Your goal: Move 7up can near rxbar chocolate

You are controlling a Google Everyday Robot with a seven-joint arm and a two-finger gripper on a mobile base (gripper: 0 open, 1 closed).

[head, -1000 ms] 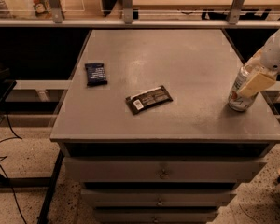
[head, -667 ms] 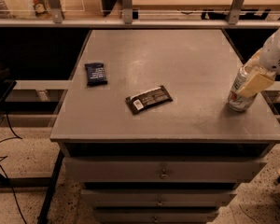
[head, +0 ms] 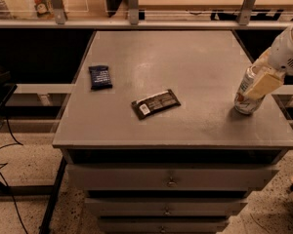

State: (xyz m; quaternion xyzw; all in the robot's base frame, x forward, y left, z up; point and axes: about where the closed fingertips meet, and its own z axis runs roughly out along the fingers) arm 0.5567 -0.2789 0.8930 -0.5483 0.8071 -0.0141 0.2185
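On the table (head: 185,52): 3 things. 1 can, 2 wrapped bars.

1x 7up can (head: 242,102), near the table's right edge, towards the front. It looks a bit tilted, base on or just at the surface. Silver top shows, red + green marks low on its side.

1x tool (head: 258,86), at the can. It comes in from the right on a white arm (head: 289,51). One pale finger (head: 264,83) lies slantwise across the can's front side, touching it; the other is hidden behind the can. Reads as closed narrow round the can, holding it.

1x rxbar chocolate (head: 156,103), flat on the table, about mid-width, towards the front, lying at a slant. Dark wrapper w/ white label patches. Well apart from the can, bare table between them.

1x dark blue bar (head: 100,77), shorter, near the left edge, up and to the left of the rxbar, not touching it.

Below the table top: 3 drawer fronts (head: 171,178) stacked, each w/ a small knob in the middle.
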